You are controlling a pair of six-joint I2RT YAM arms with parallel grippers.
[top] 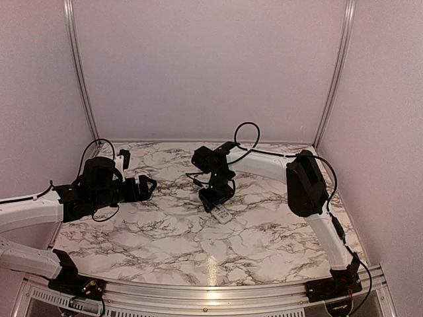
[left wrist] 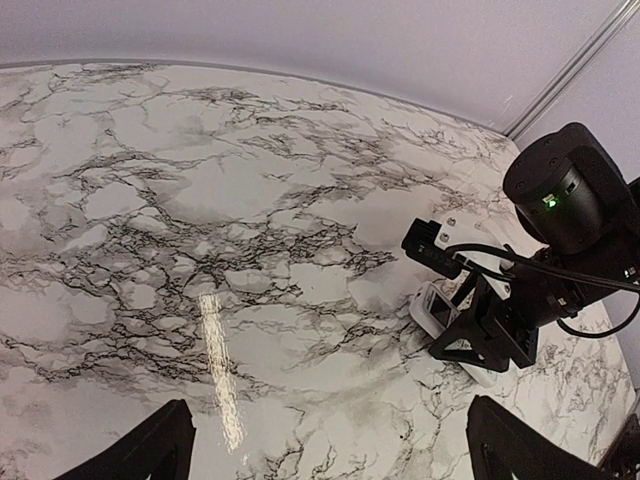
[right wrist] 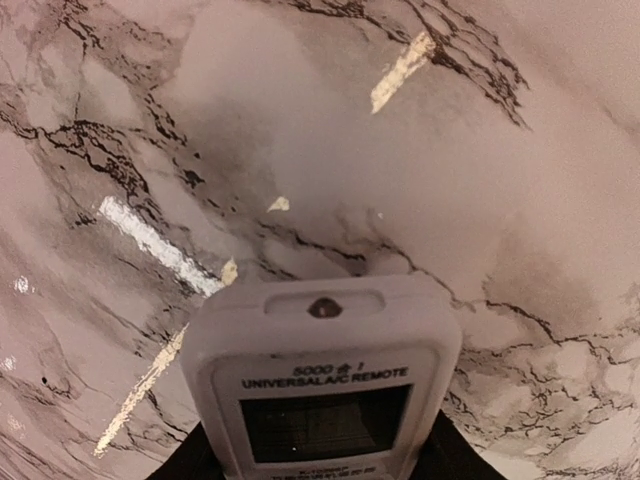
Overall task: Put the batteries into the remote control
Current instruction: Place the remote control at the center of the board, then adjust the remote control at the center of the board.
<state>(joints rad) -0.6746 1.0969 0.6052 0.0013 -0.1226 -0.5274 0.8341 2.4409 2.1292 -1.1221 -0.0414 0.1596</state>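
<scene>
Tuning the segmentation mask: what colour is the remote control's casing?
The remote control is white; the right wrist view shows it best.

Remote control (top: 223, 213): on the table (top: 165, 244), directly beneath your right gripper (top: 217, 196) and set between its jaws; the screen end reaches out past the fingertips.
Right gripper: over the middle of the table, pointing down onto the remote control.
Left gripper (top: 147, 186): well to the left of your right gripper and apart from it, above the table.
From your left gripper: the right gripper and remote control sit ahead and to the right; bare table lies straight ahead.
Back wall (top: 211, 66): beyond both grippers.
</scene>
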